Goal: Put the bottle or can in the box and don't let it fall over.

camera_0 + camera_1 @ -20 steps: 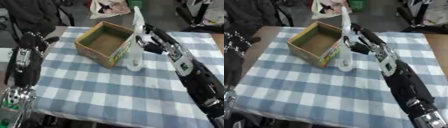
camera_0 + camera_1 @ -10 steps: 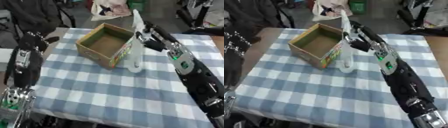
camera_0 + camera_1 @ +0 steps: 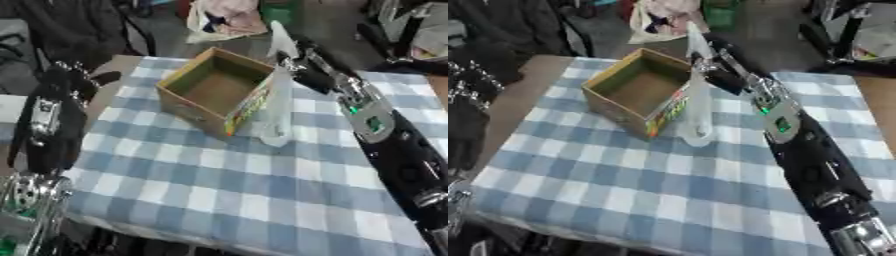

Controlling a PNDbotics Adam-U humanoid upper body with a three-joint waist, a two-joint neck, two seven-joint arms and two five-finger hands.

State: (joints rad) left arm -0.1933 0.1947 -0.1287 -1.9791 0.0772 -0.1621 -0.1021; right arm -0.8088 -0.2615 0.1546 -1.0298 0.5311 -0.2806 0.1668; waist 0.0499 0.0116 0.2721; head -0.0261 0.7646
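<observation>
Left eye view: the whole picture has shifted since half a second ago, so the head has tilted. The bottle (image 3: 275, 107), tall, clear and whitish, stands as before just beside the box (image 3: 220, 90), at its right corner, base on the checked cloth (image 3: 227, 190) and top rising above the box rim. It is still outside the box. The right hand (image 3: 302, 67) stays at the bottle's upper part, on the side away from the box, fingers curled about it as far as can be seen; the arm runs back to the lower right. The box is open-topped cardboard with a bare brown floor; its near right wall carries a coloured printed strip, too blurred to read. The left hand (image 3: 68, 82) hangs well left of the box, at the bench's (image 3: 105, 85) left edge; I cannot tell how its fingers are set. Beyond the box, off the bench, lies a pale bag (image 3: 229, 20) among dark clutter. Nothing lies between bottle and box opening but the box wall itself.

Right eye view: the same scene, seen slightly from the right. The bottle's top shows as a pale point above the box's far right corner, with the right hand dark against it. A small green light (image 3: 763, 111) glows on the right forearm. Bare brown bench shows left of the cloth. No writing can be read here either.
</observation>
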